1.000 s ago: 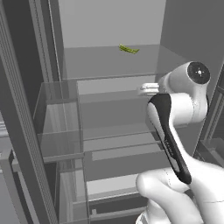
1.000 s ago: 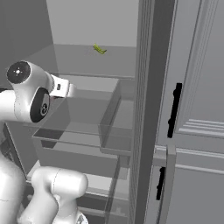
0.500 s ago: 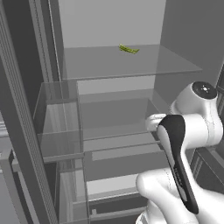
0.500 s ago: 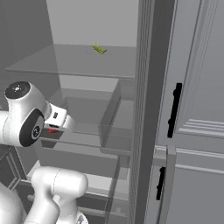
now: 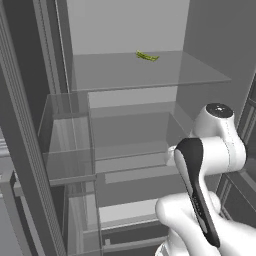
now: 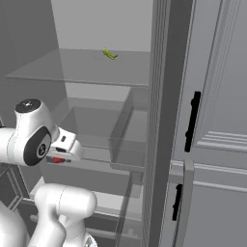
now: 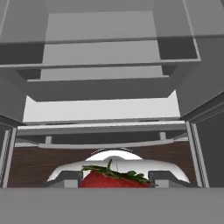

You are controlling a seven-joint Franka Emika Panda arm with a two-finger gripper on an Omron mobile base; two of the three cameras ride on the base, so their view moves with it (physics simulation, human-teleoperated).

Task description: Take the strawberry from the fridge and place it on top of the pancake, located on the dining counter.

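The strawberry, red with a green leafy top, sits between my gripper's two dark fingertips, which are shut on it. In the right base view the berry shows as a red spot under the white hand. The hand hangs in front of the open fridge, level with its lower glass shelves. The hand view looks into the fridge's light-grey interior. The pancake and the dining counter are out of view.
A small green item lies on the top glass shelf. Clear door bins stand at the left. A pale panelled cabinet with black handles flanks the fridge on the right. Brown floor shows below.
The arm has come down and drawn back from the upper-middle shelf to the lower shelves, with the strawberry still between the fingers.
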